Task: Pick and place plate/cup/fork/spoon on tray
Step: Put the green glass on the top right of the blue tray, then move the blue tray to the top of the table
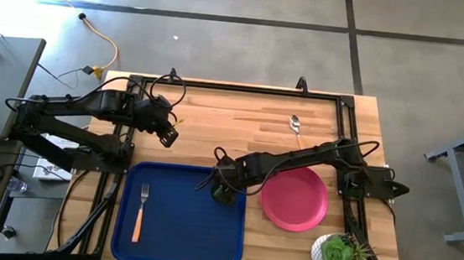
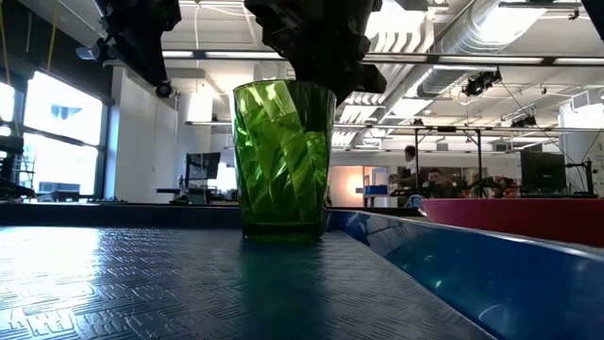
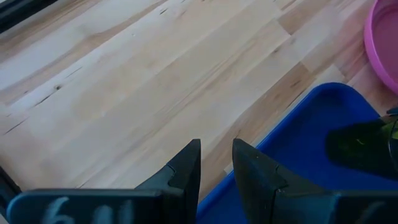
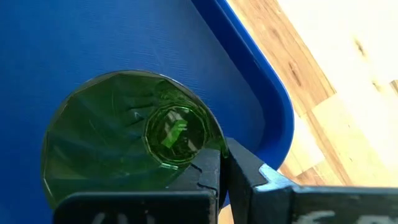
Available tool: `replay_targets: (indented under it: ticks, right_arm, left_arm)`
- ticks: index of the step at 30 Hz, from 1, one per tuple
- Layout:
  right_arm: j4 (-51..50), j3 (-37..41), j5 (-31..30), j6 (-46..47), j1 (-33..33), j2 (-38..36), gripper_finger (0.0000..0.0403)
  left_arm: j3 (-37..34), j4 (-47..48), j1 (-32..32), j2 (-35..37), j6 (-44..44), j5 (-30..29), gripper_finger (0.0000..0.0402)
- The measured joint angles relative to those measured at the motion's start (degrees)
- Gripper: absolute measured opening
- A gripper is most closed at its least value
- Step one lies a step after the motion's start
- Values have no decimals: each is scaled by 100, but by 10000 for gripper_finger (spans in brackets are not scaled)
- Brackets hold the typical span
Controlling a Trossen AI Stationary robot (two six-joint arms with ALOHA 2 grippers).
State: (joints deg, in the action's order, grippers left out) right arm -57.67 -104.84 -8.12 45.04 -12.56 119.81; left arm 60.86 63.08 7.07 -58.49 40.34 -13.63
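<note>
The green cup (image 1: 223, 193) stands upright on the blue tray (image 1: 181, 227), near its far right corner, with my right gripper (image 1: 224, 186) shut on its rim. The low view shows the cup's base (image 2: 278, 229) on the tray floor. The fork (image 1: 140, 213) lies on the tray's left part. The pink-red plate (image 1: 293, 198) lies on the table just right of the tray. The spoon (image 1: 296, 127) lies on the table beyond the plate. My left gripper (image 1: 168, 134) hangs empty above the table beyond the tray's far left corner, its fingers a narrow gap apart (image 3: 216, 149). My right gripper holds the cup by its rim (image 4: 222, 144). One finger (image 4: 205, 180) reaches inside the cup and the other (image 4: 249, 174) stands outside, with the wall between them. The fingers come from above, pointing down. The cup stands upright with its base on the tray.
A white pot with a green succulent (image 1: 337, 255) stands at the table's near right corner. A black frame (image 1: 236, 87) runs around the table top. Bare wood lies between the tray's far edge and the spoon.
</note>
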Motion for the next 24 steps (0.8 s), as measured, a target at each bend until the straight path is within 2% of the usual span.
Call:
replay_targets:
  ticks: [6, 18, 24]
  right_arm:
    - [-11, 0, 0, -2, 0, 0, 11]
    - [-25, -3, 63, 108, 2, -1, 75]
    - [-269, -367, -31, 105, 17, -23, 90]
  left_arm:
    - [0, 1, 0, 1, -4, 0, 81]
    - [0, 1, 0, 2, -7, 0, 81]
    - [0, 3, 0, 2, -196, 0, 81]
